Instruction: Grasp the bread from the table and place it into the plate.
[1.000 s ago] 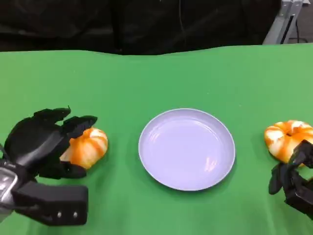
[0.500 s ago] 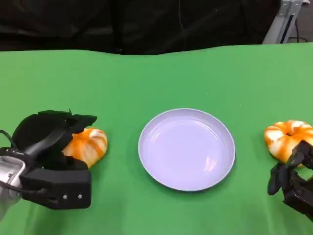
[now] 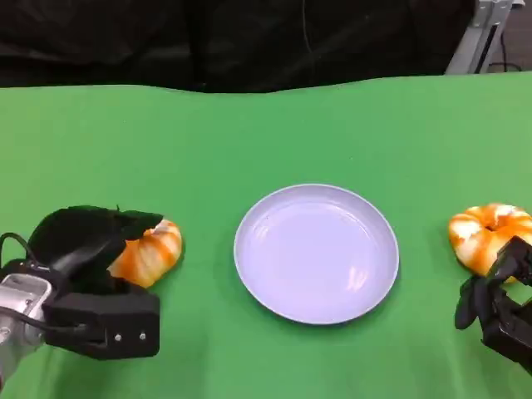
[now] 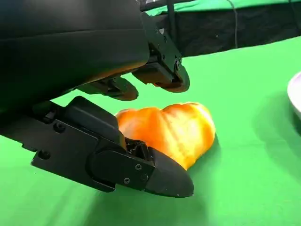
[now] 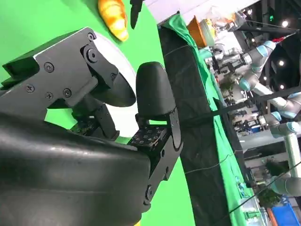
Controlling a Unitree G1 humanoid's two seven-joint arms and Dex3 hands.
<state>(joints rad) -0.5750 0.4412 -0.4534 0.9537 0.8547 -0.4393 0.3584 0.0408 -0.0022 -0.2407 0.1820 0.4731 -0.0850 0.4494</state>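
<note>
The left robot hand (image 3: 79,241) cups its fingers (image 4: 160,75) around an orange bread (image 3: 148,252) on the green table (image 3: 266,133). The right robot hand (image 3: 499,303) rests empty with fingers nearly closed beside another bread (image 3: 486,233).

Bright even light, soft shadows, glare on plate (image 3: 316,253); wrist views blurry close up.

**Count of the things on the table**

There are two pieces of bread: one bread (image 3: 150,252) at the left and one bread (image 3: 486,235) at the right. There is one plate (image 3: 316,253), pale in colour. There are two black hands: the left hand (image 3: 79,241) and the right hand (image 3: 499,299).
</note>
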